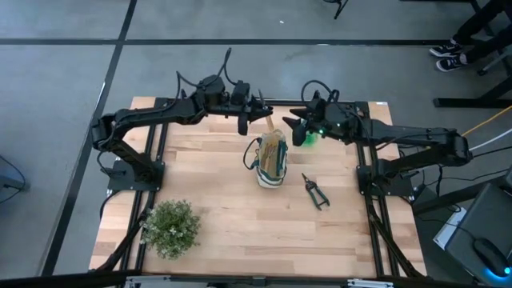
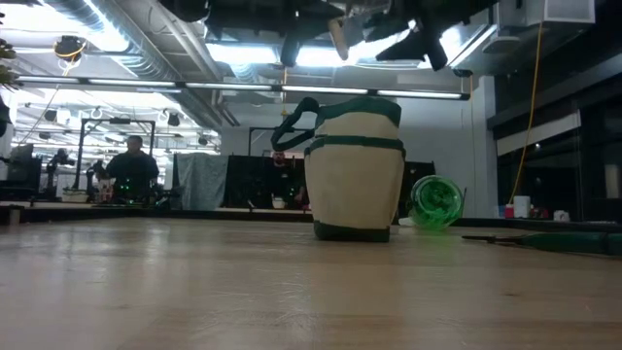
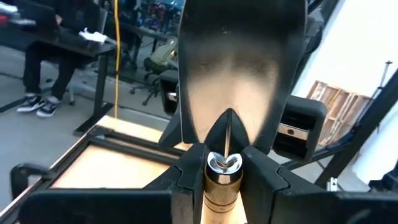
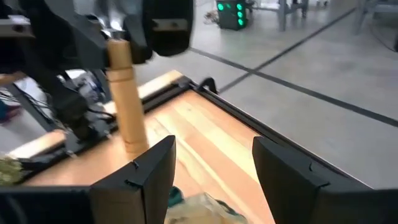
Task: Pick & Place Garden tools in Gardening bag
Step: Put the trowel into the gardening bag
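My left gripper [image 1: 260, 116] is over the table's far middle, shut on the silver trowel [image 3: 239, 68], just beyond the cream gardening bag [image 1: 272, 160]. The bag stands upright on its base [image 2: 355, 231]. My right gripper [image 4: 214, 174] is open and empty, raised right of the trowel [image 4: 127, 102] and above the green spray bottle [image 1: 309, 138]. The bottle lies on the table behind the bag [image 2: 435, 201]. The dark pruning shears [image 1: 314, 192] lie flat to the bag's right. I cannot make out the rake. My left gripper pinches the trowel between its two fingers at the metal collar [image 3: 224, 167], where the blade meets the wooden shaft. The blade runs out beyond the fingertips. The wooden shaft [image 4: 127, 102] hangs below the gripper, clear of the table and the bag.
A bushy potted plant [image 1: 170, 226] stands at the near left. The two grippers are close together above the table's far middle. Bare wood lies in front of the bag [image 1: 264, 232]. A person sits in the room behind [image 2: 131, 170].
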`<state>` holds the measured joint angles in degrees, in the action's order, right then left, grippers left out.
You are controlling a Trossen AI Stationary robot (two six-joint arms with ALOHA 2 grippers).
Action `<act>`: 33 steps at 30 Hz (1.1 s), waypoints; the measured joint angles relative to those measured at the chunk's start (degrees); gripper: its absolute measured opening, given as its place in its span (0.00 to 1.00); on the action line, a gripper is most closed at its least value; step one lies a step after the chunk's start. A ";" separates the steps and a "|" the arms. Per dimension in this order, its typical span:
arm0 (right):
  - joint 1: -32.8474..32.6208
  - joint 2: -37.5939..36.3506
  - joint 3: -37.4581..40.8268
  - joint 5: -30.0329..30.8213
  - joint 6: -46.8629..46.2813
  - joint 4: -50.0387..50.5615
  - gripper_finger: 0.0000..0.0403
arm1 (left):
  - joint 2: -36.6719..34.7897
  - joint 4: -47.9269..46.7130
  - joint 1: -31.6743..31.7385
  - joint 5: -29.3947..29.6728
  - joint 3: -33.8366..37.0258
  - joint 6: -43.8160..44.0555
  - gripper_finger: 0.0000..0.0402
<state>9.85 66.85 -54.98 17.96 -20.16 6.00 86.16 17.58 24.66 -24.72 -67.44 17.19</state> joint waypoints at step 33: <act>3.18 0.00 0.00 -7.92 -7.91 24.01 0.53 | -0.08 -9.78 -10.52 10.00 0.00 -2.03 0.17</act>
<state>13.03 66.85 -54.98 10.03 -28.07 30.01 86.08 7.80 14.13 -14.72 -67.44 15.16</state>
